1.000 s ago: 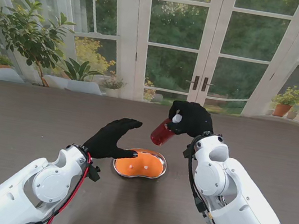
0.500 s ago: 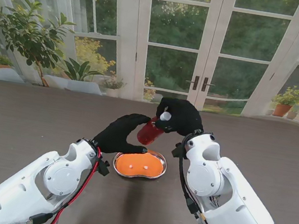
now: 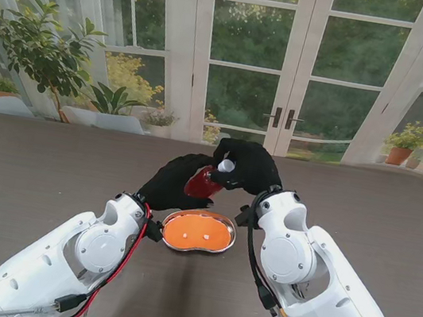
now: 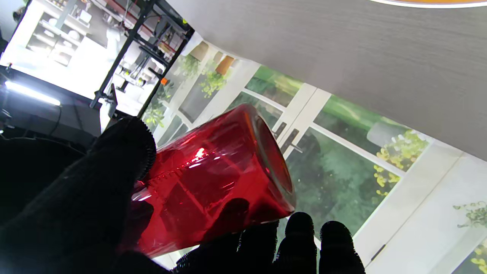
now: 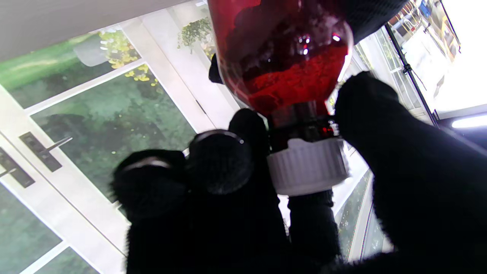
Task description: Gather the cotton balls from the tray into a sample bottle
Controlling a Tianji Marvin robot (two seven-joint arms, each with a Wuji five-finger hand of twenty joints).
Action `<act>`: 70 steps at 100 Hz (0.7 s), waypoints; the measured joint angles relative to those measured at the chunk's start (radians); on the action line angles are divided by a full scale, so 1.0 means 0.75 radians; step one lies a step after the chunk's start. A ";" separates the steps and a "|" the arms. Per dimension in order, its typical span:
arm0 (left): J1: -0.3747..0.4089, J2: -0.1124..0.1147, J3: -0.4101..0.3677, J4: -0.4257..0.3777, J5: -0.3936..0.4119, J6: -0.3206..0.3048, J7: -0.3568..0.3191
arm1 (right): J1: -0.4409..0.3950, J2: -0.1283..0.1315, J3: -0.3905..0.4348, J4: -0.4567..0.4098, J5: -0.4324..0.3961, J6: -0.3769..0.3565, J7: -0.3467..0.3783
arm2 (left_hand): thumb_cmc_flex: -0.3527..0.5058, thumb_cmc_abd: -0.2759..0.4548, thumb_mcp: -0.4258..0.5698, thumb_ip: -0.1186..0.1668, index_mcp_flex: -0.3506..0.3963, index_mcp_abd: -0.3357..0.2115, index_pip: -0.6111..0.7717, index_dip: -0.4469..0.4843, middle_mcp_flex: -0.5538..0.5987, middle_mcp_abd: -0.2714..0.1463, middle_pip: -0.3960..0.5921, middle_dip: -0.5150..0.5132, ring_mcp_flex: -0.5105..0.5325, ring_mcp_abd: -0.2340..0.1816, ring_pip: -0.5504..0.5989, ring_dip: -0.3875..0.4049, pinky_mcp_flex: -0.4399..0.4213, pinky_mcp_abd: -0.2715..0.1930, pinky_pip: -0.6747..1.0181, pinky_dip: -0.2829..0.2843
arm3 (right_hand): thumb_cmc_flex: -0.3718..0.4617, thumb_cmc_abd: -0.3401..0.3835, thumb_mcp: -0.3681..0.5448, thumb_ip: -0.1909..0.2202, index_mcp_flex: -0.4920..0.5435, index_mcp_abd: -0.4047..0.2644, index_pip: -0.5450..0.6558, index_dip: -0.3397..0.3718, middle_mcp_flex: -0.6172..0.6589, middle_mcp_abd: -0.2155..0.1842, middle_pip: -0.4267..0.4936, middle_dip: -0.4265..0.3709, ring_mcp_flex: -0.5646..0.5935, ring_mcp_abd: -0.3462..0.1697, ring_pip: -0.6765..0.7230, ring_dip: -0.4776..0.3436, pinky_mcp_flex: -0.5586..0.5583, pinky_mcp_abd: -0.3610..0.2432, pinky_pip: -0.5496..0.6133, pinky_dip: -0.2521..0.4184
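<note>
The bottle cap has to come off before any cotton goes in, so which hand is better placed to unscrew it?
The right hand: its fingers already surround the white cap, while the left hand grips the red bottle body and can steady it.

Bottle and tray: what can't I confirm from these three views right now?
- Sample bottle contents: red glass and both gloves partly obscure the inside.
- Cap: whether it is tight or loosened cannot be told; right hand fingers surround it.
- Cotton balls: only small white specks in the tray, stand view; count uncertain.
- Tray in the left wrist view: cut off by the edge.
- Left hand grip: partly hidden behind the bottle.
</note>
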State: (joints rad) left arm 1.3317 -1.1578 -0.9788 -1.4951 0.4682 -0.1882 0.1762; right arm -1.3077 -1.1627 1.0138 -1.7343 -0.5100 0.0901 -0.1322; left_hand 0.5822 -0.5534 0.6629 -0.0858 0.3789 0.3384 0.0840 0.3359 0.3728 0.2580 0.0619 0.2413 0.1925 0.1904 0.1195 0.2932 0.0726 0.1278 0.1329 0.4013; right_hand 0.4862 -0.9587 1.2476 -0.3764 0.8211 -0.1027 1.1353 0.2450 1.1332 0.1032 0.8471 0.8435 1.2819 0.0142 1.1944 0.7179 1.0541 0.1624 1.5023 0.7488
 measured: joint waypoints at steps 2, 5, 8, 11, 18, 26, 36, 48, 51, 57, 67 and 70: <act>-0.003 -0.002 0.004 0.005 -0.003 0.000 0.010 | -0.001 0.000 -0.001 -0.002 0.003 0.001 0.000 | 0.000 -0.007 0.009 0.000 0.006 0.001 0.000 0.000 0.012 0.000 0.001 0.009 0.002 0.005 0.000 0.000 0.001 0.002 0.000 0.003 | 0.000 0.000 -0.001 0.000 0.000 0.000 0.000 0.000 0.000 0.001 0.000 0.009 0.000 0.000 0.000 0.000 0.000 0.000 0.000 0.000; -0.007 -0.006 0.010 0.013 -0.013 -0.003 0.023 | -0.002 0.000 -0.001 -0.004 0.008 0.002 0.000 | -0.003 -0.030 0.018 0.000 0.013 0.001 0.000 0.000 0.015 0.001 0.001 0.010 0.018 0.017 0.020 0.000 0.006 0.005 0.000 0.007 | 0.000 0.000 -0.002 0.000 0.000 0.000 0.000 0.000 -0.001 0.003 0.002 0.011 0.000 0.000 0.000 0.000 0.000 0.000 0.000 0.000; -0.011 -0.011 0.015 0.022 -0.026 -0.008 0.034 | -0.002 0.000 -0.002 -0.005 0.012 0.003 0.000 | 0.000 -0.031 0.030 0.000 0.016 0.001 0.000 0.000 0.018 0.001 0.001 0.010 0.030 0.021 0.028 0.002 0.017 0.011 0.015 0.015 | 0.000 0.000 -0.002 0.000 0.000 0.000 0.000 0.000 -0.001 0.003 0.006 0.025 0.000 0.000 0.000 0.000 0.000 0.000 0.000 0.000; -0.014 -0.016 0.019 0.031 -0.035 -0.017 0.046 | -0.002 -0.001 -0.003 -0.006 0.015 0.004 0.000 | 0.000 -0.032 0.039 0.000 0.030 0.001 0.001 0.000 0.032 0.003 0.007 0.026 0.031 0.030 0.028 0.013 0.025 0.015 0.016 0.019 | 0.001 0.000 -0.002 0.000 0.000 0.000 0.000 0.000 -0.001 0.003 0.009 0.027 0.000 0.000 0.000 0.000 0.000 0.000 0.000 0.000; -0.020 -0.026 0.028 0.053 -0.037 -0.047 0.080 | -0.002 -0.001 -0.006 -0.008 0.021 0.007 -0.001 | 0.001 -0.035 0.077 0.000 0.049 0.002 0.009 -0.001 0.070 0.009 0.022 0.031 0.064 0.037 0.060 0.034 0.053 0.022 0.034 0.037 | 0.001 0.000 -0.002 0.000 -0.001 0.000 0.001 0.001 -0.001 0.004 0.022 0.031 0.000 0.002 0.000 0.000 0.000 0.000 0.000 0.001; -0.020 -0.035 0.034 0.068 -0.037 -0.074 0.110 | -0.003 -0.002 -0.009 -0.009 0.021 0.010 -0.002 | 0.019 -0.052 0.110 0.000 0.117 0.002 0.037 0.017 0.140 0.015 0.052 0.062 0.113 0.052 0.097 0.066 0.099 0.039 0.068 0.061 | 0.001 0.000 -0.002 0.000 -0.001 0.000 0.001 0.002 -0.001 0.005 0.028 0.041 0.000 0.005 0.000 0.000 0.000 0.000 0.000 0.001; -0.021 -0.047 0.044 0.085 -0.039 -0.099 0.173 | -0.005 -0.003 -0.009 -0.012 0.023 0.011 -0.002 | 0.039 -0.121 0.175 -0.001 0.205 0.005 0.070 0.037 0.261 0.024 0.084 0.106 0.222 0.082 0.203 0.121 0.171 0.070 0.260 0.157 | 0.001 0.000 -0.002 0.000 -0.001 0.000 0.008 0.007 -0.001 0.006 0.033 0.041 0.000 0.007 0.000 0.000 0.000 0.000 0.000 0.004; -0.021 -0.060 0.052 0.102 -0.026 -0.113 0.224 | -0.010 -0.003 -0.009 -0.018 0.029 0.013 -0.003 | 0.073 -0.171 0.193 -0.020 0.360 0.006 0.187 0.123 0.460 0.038 0.189 0.211 0.409 0.138 0.393 0.204 0.149 0.136 0.950 0.195 | 0.001 0.000 -0.002 0.000 -0.002 0.000 0.010 0.018 -0.002 0.010 0.043 0.049 0.000 0.011 0.001 0.000 0.000 0.000 0.000 0.016; -0.022 -0.063 0.053 0.105 -0.023 -0.114 0.232 | -0.012 -0.003 -0.009 -0.020 0.031 0.014 -0.003 | 0.082 -0.186 0.192 -0.021 0.401 0.006 0.227 0.146 0.524 0.045 0.216 0.240 0.472 0.158 0.443 0.224 0.159 0.168 1.066 0.194 | 0.001 0.000 -0.002 0.000 -0.002 0.000 0.012 0.018 -0.002 0.012 0.047 0.054 0.000 0.012 0.001 0.000 0.000 0.000 0.001 0.018; -0.024 -0.068 0.056 0.109 -0.023 -0.114 0.245 | -0.015 -0.003 -0.008 -0.022 0.031 0.015 -0.003 | 0.098 -0.211 0.190 -0.052 0.478 0.006 0.321 0.212 0.635 0.054 0.282 0.301 0.589 0.195 0.551 0.277 0.214 0.221 1.229 0.211 | 0.002 0.000 -0.002 0.000 -0.002 0.000 0.017 0.019 -0.002 0.013 0.054 0.056 0.000 0.014 0.003 0.000 -0.001 0.000 0.001 0.019; -0.028 -0.080 0.067 0.124 -0.022 -0.115 0.305 | -0.019 -0.003 -0.006 -0.025 0.031 0.016 -0.002 | 0.227 -0.256 0.053 -0.117 0.530 0.001 0.519 0.266 0.810 0.058 0.354 0.545 0.750 0.227 0.680 0.343 0.334 0.290 1.398 0.268 | 0.014 0.000 -0.002 0.000 -0.002 -0.006 0.023 0.019 -0.009 0.023 0.055 0.058 0.000 0.017 0.003 0.000 -0.002 0.000 0.001 0.020; -0.028 -0.083 0.067 0.125 -0.023 -0.115 0.306 | -0.020 -0.003 -0.006 -0.025 0.031 0.016 -0.002 | 0.240 -0.256 0.026 -0.117 0.545 0.001 0.571 0.262 0.850 0.058 0.353 0.642 0.779 0.235 0.699 0.359 0.359 0.307 1.430 0.283 | 0.015 0.000 -0.002 0.000 -0.002 -0.006 0.023 0.019 -0.012 0.025 0.055 0.058 0.000 0.017 0.003 0.000 -0.003 0.000 0.001 0.020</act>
State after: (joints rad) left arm 1.3104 -1.2200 -0.9287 -1.4013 0.4508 -0.2742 0.4059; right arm -1.3224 -1.1650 1.0095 -1.7531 -0.4870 0.1019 -0.1339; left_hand 0.7623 -0.7456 0.6827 -0.1732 0.7876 0.3393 0.5123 0.5323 1.0105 0.3016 0.3268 0.7228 0.7770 0.3669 0.6436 0.5627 0.3415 0.3577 1.2053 0.6132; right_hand 0.4973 -0.9587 1.2462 -0.3765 0.8200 -0.1071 1.1526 0.2592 1.1240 0.1216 0.8883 0.8871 1.2819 0.0273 1.1967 0.7180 1.0516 0.1624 1.5028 0.7638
